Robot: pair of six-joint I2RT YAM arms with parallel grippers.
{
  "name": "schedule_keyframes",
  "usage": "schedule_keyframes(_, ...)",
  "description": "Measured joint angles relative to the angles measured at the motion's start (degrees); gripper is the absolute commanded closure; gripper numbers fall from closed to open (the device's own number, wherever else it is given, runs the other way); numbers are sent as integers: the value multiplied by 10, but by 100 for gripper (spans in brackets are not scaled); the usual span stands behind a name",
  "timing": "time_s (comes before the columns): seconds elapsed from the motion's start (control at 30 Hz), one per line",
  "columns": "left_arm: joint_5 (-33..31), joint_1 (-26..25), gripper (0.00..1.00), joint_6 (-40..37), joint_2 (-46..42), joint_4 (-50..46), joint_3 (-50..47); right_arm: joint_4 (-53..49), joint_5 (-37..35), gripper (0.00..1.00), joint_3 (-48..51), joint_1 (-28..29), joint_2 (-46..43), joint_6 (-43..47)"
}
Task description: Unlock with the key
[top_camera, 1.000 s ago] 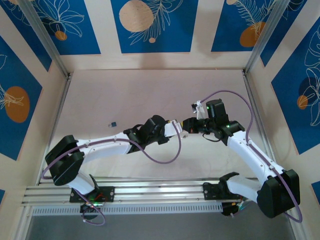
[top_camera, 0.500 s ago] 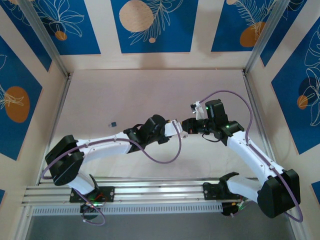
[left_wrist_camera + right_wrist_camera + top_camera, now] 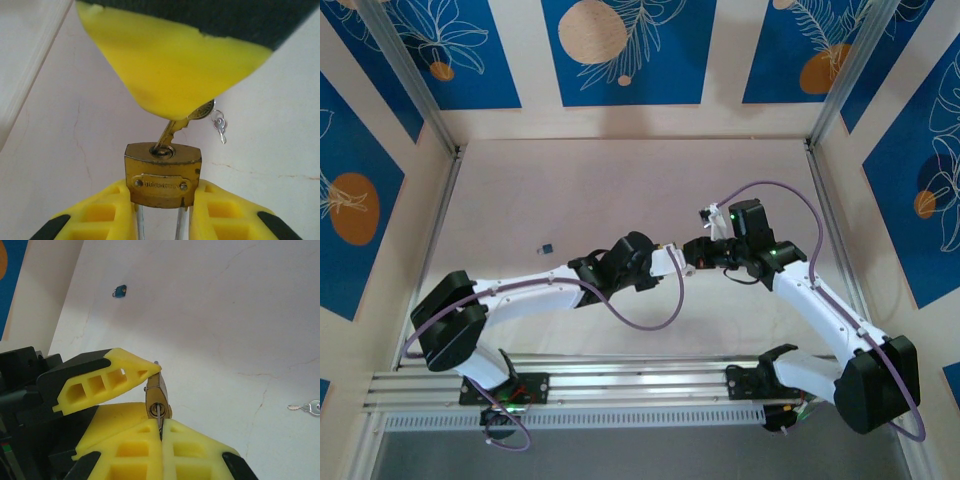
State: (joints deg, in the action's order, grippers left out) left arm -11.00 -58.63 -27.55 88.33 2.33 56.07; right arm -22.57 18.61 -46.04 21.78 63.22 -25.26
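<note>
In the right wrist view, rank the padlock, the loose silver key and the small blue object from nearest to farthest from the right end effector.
1. The padlock: at the tips of the right end effector, just ahead of them.
2. The loose silver key: lying on the table, off at the right edge.
3. The small blue object: far up the table, upper left.

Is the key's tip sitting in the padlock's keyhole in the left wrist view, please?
Yes, the key slants down with its blade tip entering the keyhole in the top of the brass padlock.
</note>
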Motion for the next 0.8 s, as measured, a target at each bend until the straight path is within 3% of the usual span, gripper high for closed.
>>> schedule_keyframes(0.8,46,0,81,11,-2,-83,26,-21,-23,100,0,19,8,19)
